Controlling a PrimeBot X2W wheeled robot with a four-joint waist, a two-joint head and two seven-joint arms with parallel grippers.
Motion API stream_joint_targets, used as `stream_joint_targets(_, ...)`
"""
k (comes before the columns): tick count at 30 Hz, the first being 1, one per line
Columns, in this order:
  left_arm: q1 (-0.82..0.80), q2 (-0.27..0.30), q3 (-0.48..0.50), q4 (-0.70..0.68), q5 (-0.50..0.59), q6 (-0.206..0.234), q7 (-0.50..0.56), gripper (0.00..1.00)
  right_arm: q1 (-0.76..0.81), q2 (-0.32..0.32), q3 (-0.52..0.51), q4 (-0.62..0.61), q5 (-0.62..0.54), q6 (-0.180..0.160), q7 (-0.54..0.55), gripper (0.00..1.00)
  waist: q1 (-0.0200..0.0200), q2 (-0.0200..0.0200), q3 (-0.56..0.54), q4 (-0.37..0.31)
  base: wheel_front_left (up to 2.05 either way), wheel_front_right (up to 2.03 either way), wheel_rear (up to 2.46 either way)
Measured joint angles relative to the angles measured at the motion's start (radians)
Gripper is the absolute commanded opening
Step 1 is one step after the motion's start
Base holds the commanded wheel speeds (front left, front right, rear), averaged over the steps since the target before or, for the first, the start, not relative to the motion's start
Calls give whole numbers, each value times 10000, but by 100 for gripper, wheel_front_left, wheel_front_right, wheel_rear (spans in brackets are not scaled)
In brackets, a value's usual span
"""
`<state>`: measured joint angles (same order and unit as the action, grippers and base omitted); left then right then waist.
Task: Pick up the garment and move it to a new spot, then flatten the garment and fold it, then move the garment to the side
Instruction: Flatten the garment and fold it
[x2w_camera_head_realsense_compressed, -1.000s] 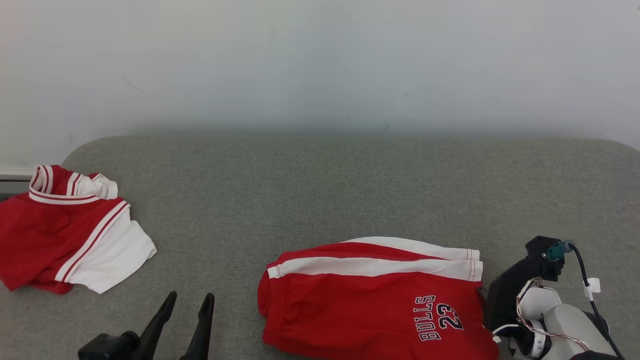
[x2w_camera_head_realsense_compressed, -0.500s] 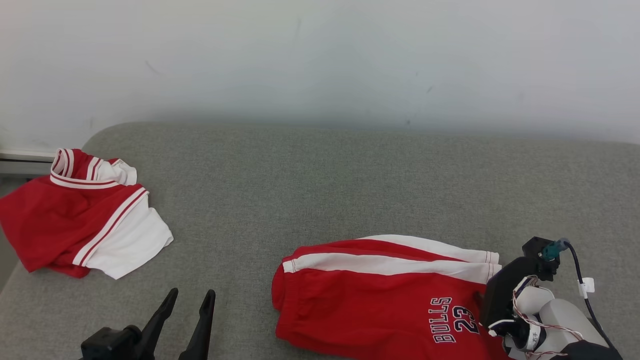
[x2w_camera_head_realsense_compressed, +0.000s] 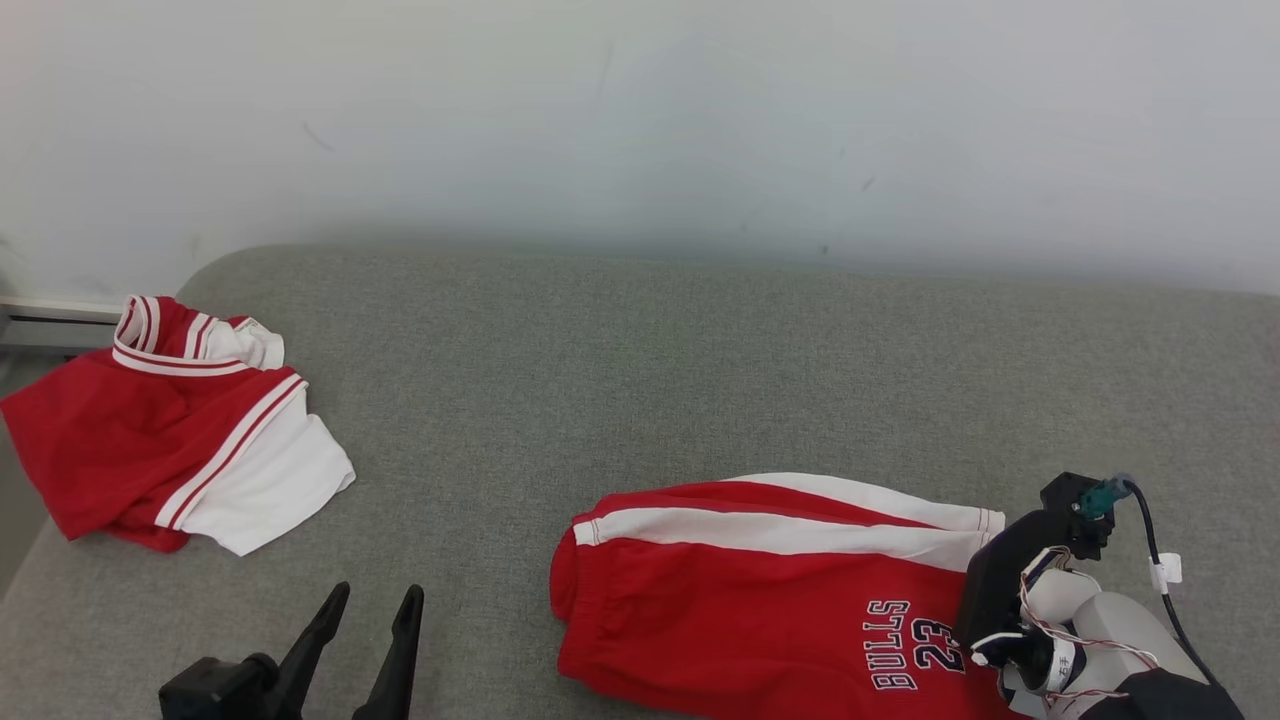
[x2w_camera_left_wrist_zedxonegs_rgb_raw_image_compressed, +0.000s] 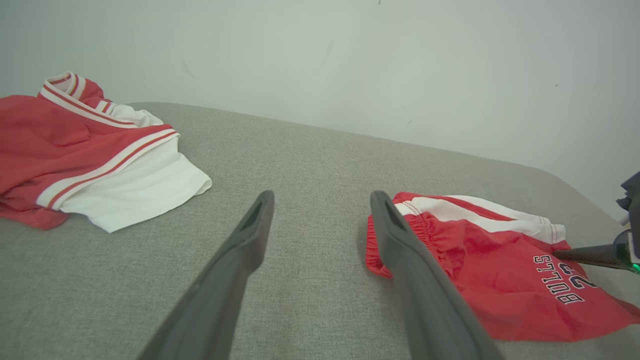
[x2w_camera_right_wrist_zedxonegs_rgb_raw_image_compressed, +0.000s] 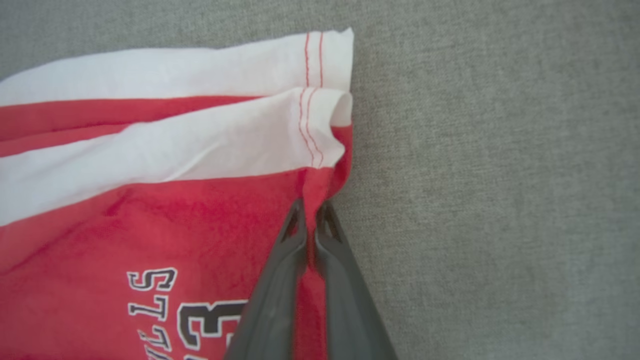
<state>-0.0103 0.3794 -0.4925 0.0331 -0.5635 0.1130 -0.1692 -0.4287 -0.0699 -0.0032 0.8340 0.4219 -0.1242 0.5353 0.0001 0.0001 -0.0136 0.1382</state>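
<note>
One garment in play: the red shorts (x2w_camera_head_realsense_compressed: 760, 600), with a white side stripe and a "BULLS 23" print, lie at the lower right of the head view. They rest on the grey cushion (x2w_camera_head_realsense_compressed: 640, 380) and appear doubled leg on leg.
My right gripper (x2w_camera_right_wrist_zedxonegs_rgb_raw_image_compressed: 311, 210): pinched shut on the red hem edge just below the white stripe, at the leg-opening end of the shorts.
My left gripper (x2w_camera_head_realsense_compressed: 377, 592): fingers spread and holding nothing, at the lower left of the head view, apart from the waistband end.
Done so far: by my judgement only the grasp; the shorts lie on the cushion, not yet lifted.
Left to do: lift and carry to a new spot, flatten, fold, then set aside.
Second garment (x2w_camera_head_realsense_compressed: 170, 440): red and white, crumpled at the cushion's left edge, well apart from the shorts.
Backdrop: a pale wall (x2w_camera_head_realsense_compressed: 640, 120) across the top of the frame.
</note>
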Motion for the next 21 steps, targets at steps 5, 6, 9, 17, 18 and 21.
stream_joint_targets(5, 0, 4, 13, 77, -6, -4, -38, 100, -105, 10, -236, 184, 113, 0, -105, 0, -1, 0, -24, -7, 0, 0, 0)
stream_joint_targets(6, 0, 4, 17, 88, -6, -6, -67, 100, -111, 2, -337, 222, 180, 0, -132, 0, -1, 0, -29, -13, 0, 0, 0)
stream_joint_targets(9, 1, 6, 19, 111, -19, -88, -75, 100, -121, -188, -644, 355, 395, 0, -165, 0, -1, 0, -46, -38, 0, 0, 0)
stream_joint_targets(17, 4, 2, 4, 192, -21, -94, -88, 100, -111, -1603, -1392, 550, 447, -2, -353, 0, -1, 0, -90, -126, 0, 0, 0)
stream_joint_targets(18, 4, -4, -2, 203, -21, -130, -90, 100, -111, -1743, -1461, 556, 445, -2, -384, 0, -1, 0, -96, -137, 0, 0, 0)
stream_joint_targets(21, 5, -23, -33, 236, -23, -171, -163, 100, -110, -2084, -1601, 550, 385, -2, -591, 0, -1, 0, -114, -165, 0, 0, 0)
